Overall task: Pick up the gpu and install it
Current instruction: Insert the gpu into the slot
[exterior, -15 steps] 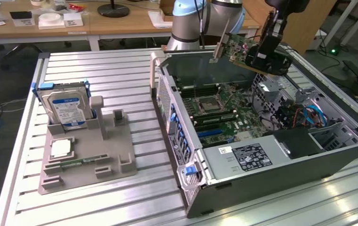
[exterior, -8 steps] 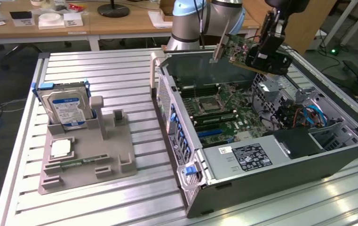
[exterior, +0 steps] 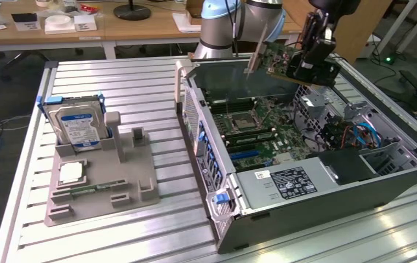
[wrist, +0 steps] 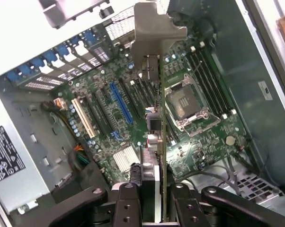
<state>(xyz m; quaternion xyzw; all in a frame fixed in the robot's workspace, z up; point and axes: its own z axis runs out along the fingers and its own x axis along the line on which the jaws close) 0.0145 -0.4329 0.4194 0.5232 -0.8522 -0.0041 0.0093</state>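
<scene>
One gripper [exterior: 314, 55] is clamping the gpu [exterior: 281, 57], its fingers pressing on both faces of the card. It is holding the card in the air over the far part of the open computer case [exterior: 340, 200], apart from the motherboard [exterior: 256, 137] below. In the wrist view the card's silver bracket [wrist: 154, 28] is hanging above the expansion slots. A blue slot [wrist: 121, 106] and a white slot [wrist: 83, 118] are lying to one side of it, and the processor socket [wrist: 185, 101] to the other. A labelled power supply [exterior: 285, 183] is sitting at the case's near end. Toward the exterior view's left, a grey fixture [exterior: 138, 181] is carrying an upright hard drive [exterior: 80, 123]. Everything is resting on a slatted metal tabletop [exterior: 120, 76], and wooden desks [exterior: 120, 30] are standing far behind.
</scene>
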